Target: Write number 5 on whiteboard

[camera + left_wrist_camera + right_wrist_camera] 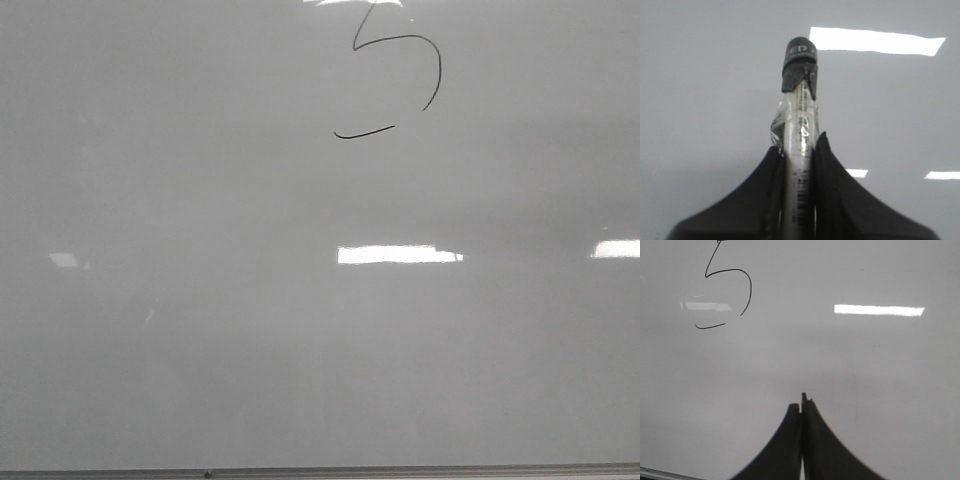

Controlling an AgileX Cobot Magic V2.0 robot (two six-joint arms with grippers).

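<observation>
left gripper [799, 150] clamped on a capped marker [799, 125], black cap pointing at the whiteboard [200, 300]. right gripper [801, 407] pressed together, empty. number 5 [395, 75] drawn near the board's top edge, bottom dash detached; no containers visible.

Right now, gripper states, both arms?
Left gripper: closed on the marker.
Right gripper: closed, holding nothing.
</observation>
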